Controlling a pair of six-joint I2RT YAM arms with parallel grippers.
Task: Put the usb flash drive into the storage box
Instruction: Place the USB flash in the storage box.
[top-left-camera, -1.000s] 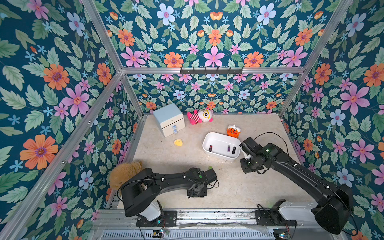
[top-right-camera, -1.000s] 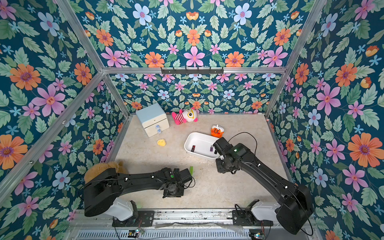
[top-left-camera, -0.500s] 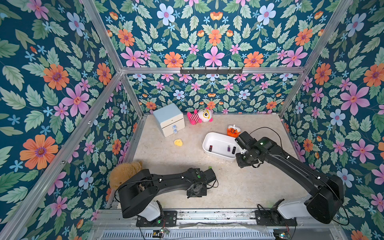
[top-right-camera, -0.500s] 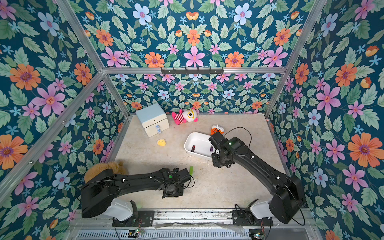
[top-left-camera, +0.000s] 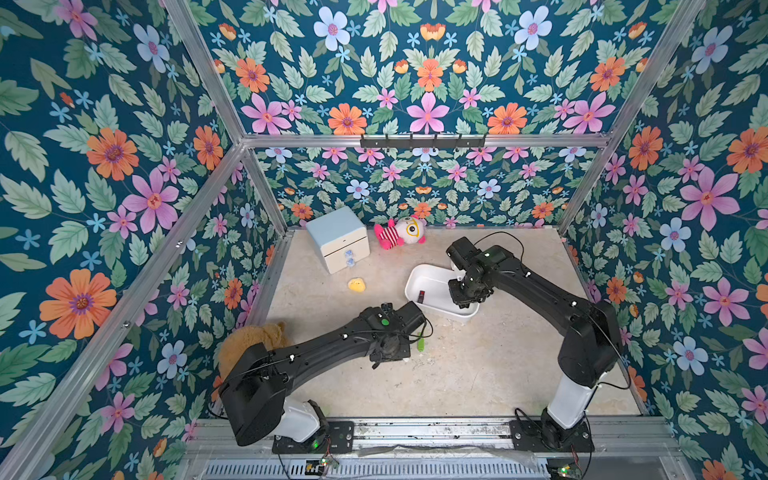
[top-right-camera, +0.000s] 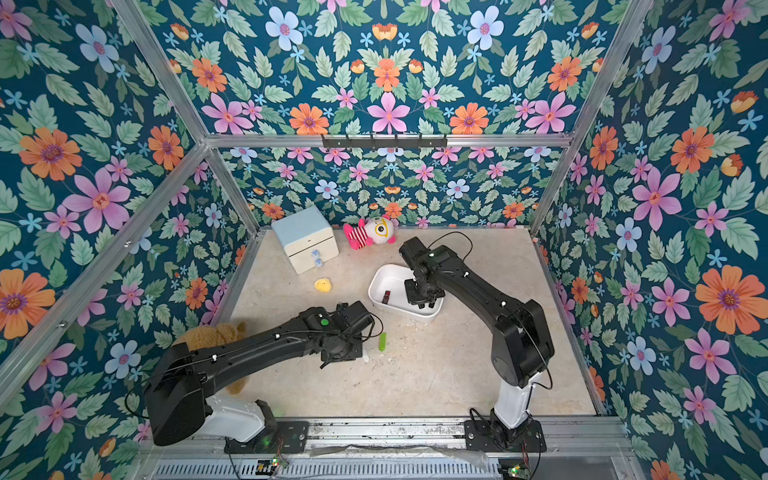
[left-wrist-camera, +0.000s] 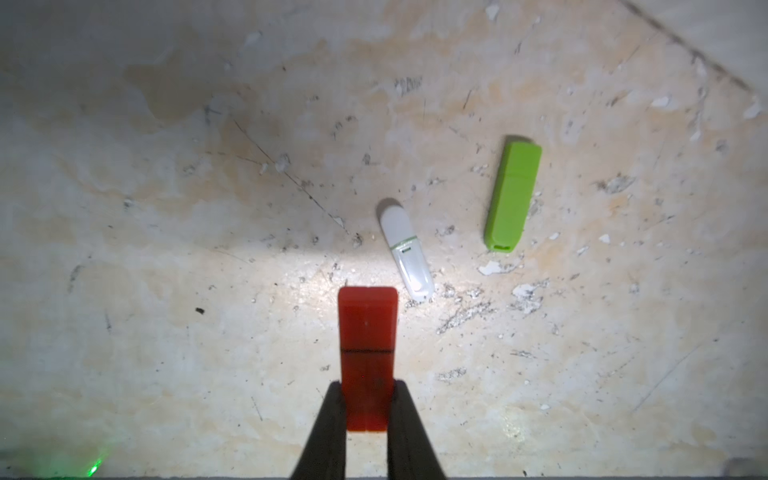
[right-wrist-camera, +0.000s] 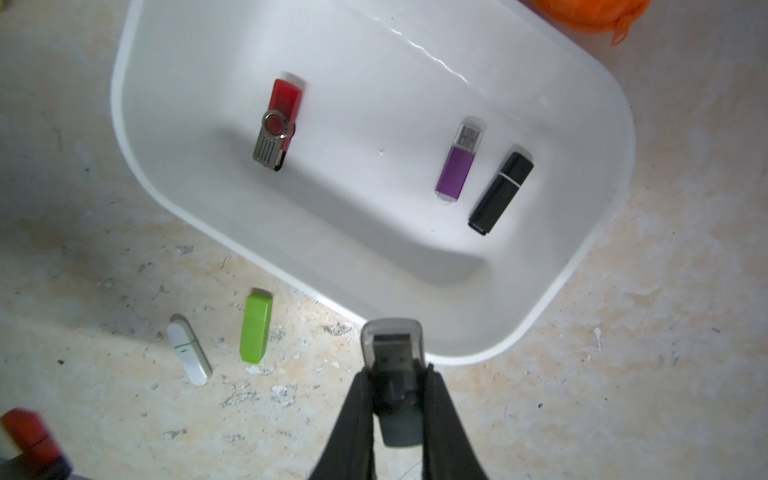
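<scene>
Left pincer: clamped on red drive, long axis jutting straight ahead. Right pincer: clamped on grey drive, capped plug toward box.

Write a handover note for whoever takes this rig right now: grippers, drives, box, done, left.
Left gripper: shut on a red drive.
Right gripper: shut on a grey drive, by the storage box rim.
Done: swivel drive, purple drive and black drive lie in the box.
On the table: white drive, green drive, close but apart.
Left: drop both held drives in, then likely those two.
</scene>
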